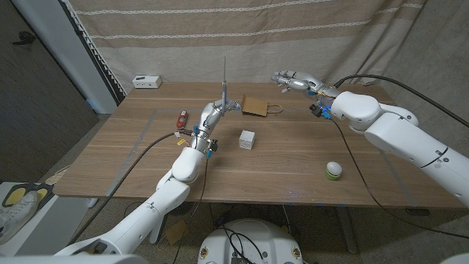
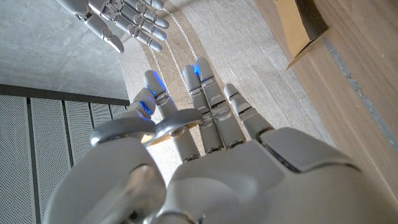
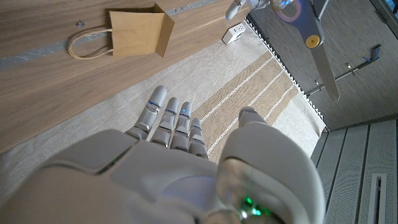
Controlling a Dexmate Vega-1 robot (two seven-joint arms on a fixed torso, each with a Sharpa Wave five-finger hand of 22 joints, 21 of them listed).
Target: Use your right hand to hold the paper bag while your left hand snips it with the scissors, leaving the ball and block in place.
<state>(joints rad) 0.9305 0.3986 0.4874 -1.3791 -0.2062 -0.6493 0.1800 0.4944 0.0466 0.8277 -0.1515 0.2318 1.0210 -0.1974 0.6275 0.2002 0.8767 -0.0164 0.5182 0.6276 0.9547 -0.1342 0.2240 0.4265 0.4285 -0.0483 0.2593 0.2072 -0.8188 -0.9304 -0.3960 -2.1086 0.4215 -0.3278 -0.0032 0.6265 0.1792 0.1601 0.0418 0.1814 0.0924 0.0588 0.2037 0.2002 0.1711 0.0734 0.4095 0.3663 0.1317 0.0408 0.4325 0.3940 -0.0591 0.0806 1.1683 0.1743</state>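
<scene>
Left hand [image 1: 222,105]: raised above the table at about 11 o'clock from centre, gripping the scissors [image 1: 224,73] with the blades pointing straight up; the right wrist view shows the closed blades and a lilac handle loop.
Red object [image 1: 182,116]: small, lies on the table at 9 o'clock from the left hand; too small to identify.
Paper bag [image 1: 257,106]: brown, with a loop handle, lies on its side at 12 o'clock on the table, just right of the left hand, uncut as far as I can tell.
Block [image 1: 247,139]: white cube at table centre, at 6 o'clock from the bag.
Right hand [image 1: 294,80]: fingers spread, holding nothing, hovering at 1 o'clock above the far edge, near the bag but apart from it.
Ball [image 1: 334,170]: white, sits on a green base at 4 o'clock, well apart from the bag.
Progress: scissors are in hand; the bag is not yet held or snipped, so holding and cutting remain. Ball and block look undisturbed.
</scene>
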